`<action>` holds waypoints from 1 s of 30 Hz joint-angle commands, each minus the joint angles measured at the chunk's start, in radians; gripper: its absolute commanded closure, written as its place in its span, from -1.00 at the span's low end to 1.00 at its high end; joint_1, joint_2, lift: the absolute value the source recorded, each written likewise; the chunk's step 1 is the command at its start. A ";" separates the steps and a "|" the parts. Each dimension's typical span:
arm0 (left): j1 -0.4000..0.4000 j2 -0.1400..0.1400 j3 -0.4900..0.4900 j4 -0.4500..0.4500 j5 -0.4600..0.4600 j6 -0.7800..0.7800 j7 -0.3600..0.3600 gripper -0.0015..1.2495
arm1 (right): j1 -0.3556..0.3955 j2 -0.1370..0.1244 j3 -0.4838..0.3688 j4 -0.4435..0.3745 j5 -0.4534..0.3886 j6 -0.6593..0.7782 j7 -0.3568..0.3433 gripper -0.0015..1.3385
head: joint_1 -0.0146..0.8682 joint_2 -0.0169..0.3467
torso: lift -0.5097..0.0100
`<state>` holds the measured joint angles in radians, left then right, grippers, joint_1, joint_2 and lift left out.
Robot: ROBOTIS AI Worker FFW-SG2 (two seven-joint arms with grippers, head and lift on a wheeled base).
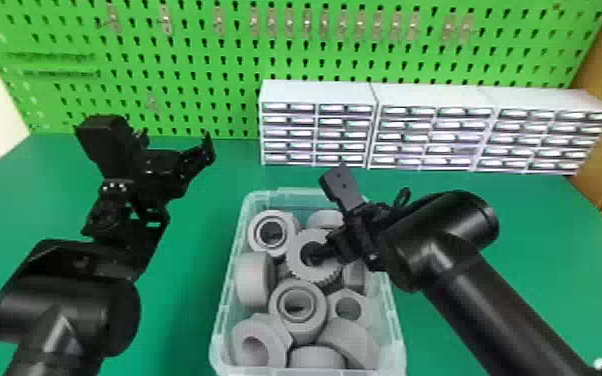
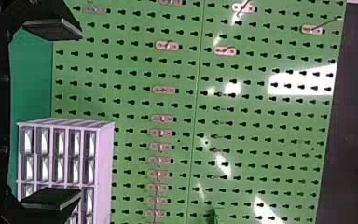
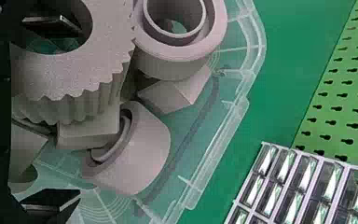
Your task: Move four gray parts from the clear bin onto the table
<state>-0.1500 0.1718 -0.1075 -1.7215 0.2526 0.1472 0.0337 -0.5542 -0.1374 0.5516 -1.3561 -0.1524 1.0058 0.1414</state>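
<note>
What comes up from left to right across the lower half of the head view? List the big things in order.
Black left arm → clear bin holding gray parts → black right forearm.

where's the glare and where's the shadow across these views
Left wrist view: hard white glare patches on the green perforated pegboard. Right wrist view: bright reflections on the fronts of the white-framed drawer cabinet, shade beneath the gray toothed gear. Head view: dark gaps between the gray parts inside the clear bin.

Workshop, probably: pegboard [image 1: 195, 70], drawer units [image 1: 319, 93]
</note>
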 commanded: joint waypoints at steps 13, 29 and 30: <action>0.004 0.000 0.003 0.002 0.000 0.000 -0.009 -0.84 | 0.005 -0.001 0.042 -0.026 0.085 -0.032 0.000 0.56 | 0.57 -0.72 | 0.77; 0.006 0.000 0.005 0.002 -0.003 0.000 -0.012 -0.84 | 0.013 -0.002 0.045 -0.048 0.105 -0.035 0.000 0.57 | 0.57 -0.72 | 0.77; 0.007 0.000 0.005 0.002 -0.003 0.000 -0.012 -0.84 | 0.013 -0.002 0.045 -0.052 0.109 -0.035 0.000 0.57 | 0.57 -0.72 | 0.77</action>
<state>-0.1442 0.1718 -0.1042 -1.7195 0.2516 0.1472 0.0214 -0.5422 -0.1385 0.5967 -1.3972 -0.0503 0.9710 0.1411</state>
